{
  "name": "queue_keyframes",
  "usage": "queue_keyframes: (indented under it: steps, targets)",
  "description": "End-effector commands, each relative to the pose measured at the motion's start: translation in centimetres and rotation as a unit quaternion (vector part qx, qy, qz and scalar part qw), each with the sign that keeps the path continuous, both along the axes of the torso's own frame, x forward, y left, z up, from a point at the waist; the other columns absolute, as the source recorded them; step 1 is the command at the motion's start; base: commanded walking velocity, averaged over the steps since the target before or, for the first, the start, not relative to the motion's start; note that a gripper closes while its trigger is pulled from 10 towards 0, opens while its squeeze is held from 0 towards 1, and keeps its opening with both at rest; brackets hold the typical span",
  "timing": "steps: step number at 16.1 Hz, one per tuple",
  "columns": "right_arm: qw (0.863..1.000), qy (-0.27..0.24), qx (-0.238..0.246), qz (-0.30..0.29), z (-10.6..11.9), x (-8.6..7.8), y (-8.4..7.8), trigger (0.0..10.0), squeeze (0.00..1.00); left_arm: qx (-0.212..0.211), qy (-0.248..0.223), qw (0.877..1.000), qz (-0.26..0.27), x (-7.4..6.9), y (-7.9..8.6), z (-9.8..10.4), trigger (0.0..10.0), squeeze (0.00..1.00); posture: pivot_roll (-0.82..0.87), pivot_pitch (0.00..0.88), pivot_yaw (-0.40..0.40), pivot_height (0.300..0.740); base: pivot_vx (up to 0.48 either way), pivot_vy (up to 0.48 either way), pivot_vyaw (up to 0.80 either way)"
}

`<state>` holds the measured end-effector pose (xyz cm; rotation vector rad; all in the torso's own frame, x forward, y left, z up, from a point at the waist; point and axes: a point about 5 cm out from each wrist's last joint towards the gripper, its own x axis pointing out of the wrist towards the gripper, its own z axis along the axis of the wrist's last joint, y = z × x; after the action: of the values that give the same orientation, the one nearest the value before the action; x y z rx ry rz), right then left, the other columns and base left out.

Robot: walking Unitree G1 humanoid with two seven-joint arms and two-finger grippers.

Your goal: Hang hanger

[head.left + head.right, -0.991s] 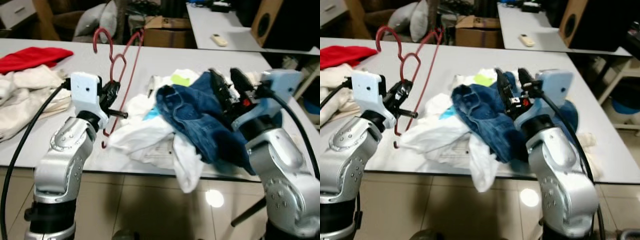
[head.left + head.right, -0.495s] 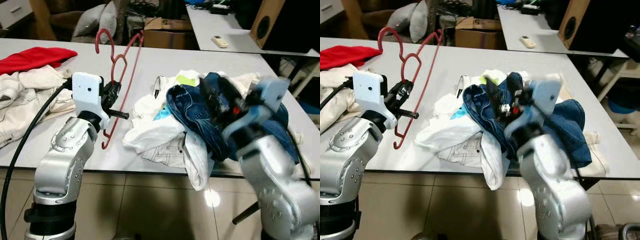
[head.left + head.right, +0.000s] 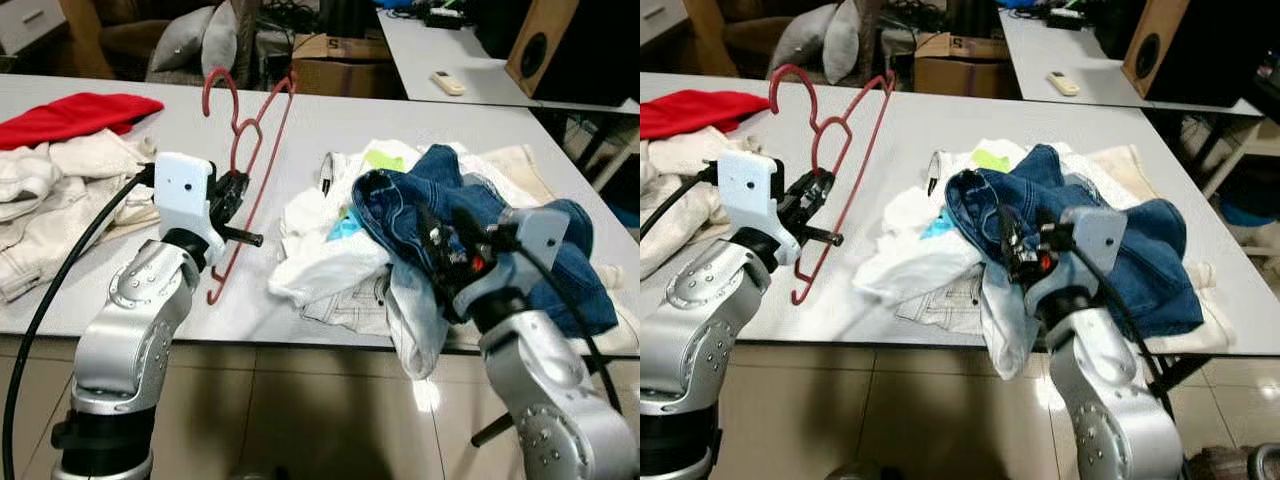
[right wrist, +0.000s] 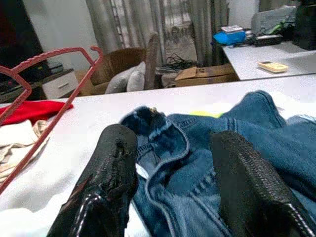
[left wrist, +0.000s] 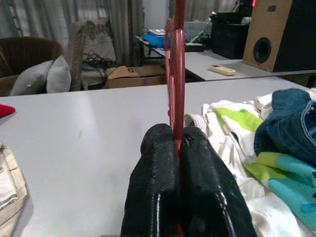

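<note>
A red wire hanger point(image 3: 247, 140) is held upright over the white table point(image 3: 420, 125), hook at the top. My left gripper point(image 3: 235, 192) is shut on its shoulder; in the left wrist view the fingers point(image 5: 197, 192) pinch the red wire point(image 5: 177, 74). My right gripper point(image 3: 440, 240) is open near the table's front edge, low against a heap of blue jeans point(image 3: 480, 225). In the right wrist view the two fingers point(image 4: 111, 173) stand wide apart with the denim point(image 4: 177, 143) between and beyond them.
White garments point(image 3: 330, 260) lie under the jeans and hang over the front edge. Cream clothes point(image 3: 50, 190) and a red cloth point(image 3: 75, 112) lie at the table's left. A second table point(image 3: 450, 60), a speaker point(image 3: 570, 45), cardboard boxes point(image 3: 335, 55) and an armchair stand behind.
My right arm has dropped from above the jeans to the table's front edge, fingers still apart. The camera has shifted. The left gripper keeps its hold on the hanger.
</note>
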<state>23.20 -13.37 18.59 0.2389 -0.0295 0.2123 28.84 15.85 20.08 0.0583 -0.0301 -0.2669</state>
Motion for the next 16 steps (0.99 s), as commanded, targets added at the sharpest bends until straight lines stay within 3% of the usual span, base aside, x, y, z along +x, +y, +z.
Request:
queue_keyframes:
  steps: [1,16]
  targets:
    - [1.000,-0.005,-0.005,-0.004,-0.1,-0.1,-0.2,10.0,0.00,0.003,0.000,1.000,-0.012,-0.2,-0.6,0.0,10.0,0.00,0.02,0.043,0.008,0.740,0.000,0.356,0.00]
    - [1.000,0.007,-0.010,-0.012,-1.5,-0.4,0.2,10.0,0.00,0.013,0.008,0.999,-0.029,-0.3,-0.9,-0.6,10.0,0.00,0.02,0.035,0.015,0.740,0.000,0.359,0.00]
